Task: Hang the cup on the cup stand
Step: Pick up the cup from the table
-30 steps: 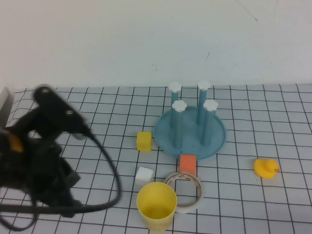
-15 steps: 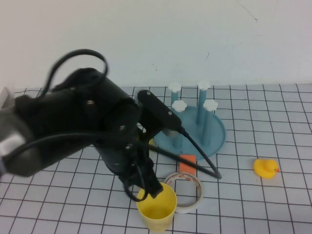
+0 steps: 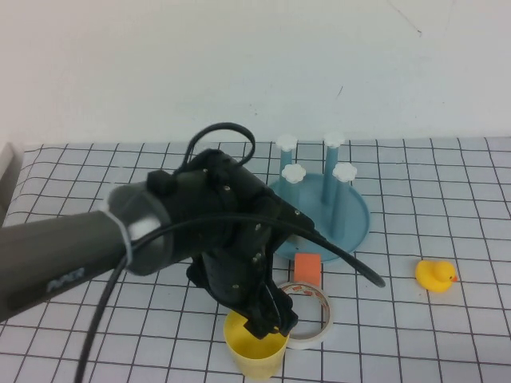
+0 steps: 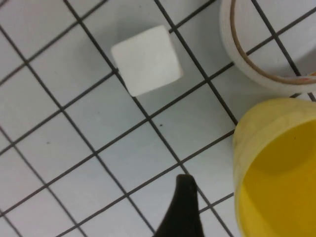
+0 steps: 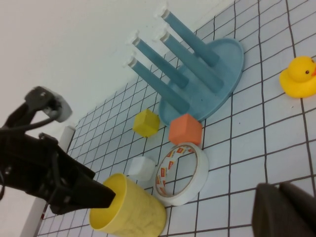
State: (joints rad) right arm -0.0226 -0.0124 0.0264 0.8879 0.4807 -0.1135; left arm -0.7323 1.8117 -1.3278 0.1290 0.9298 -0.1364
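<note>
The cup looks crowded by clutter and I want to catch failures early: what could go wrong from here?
1. The left end effector, open at the cup's rim, could tip it if it closes off-centre.
2. The tape roll touches the cup, and the white cube lies close; either might be dragged.
3. The cup stand has closely spaced posts, so the cup may snag.
The right end effector stays shut, clear of all this.

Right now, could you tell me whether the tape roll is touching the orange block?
Cannot tell. In both the high and right wrist views the tape roll meets the orange block in outline, but neither shows contact or gap.
</note>
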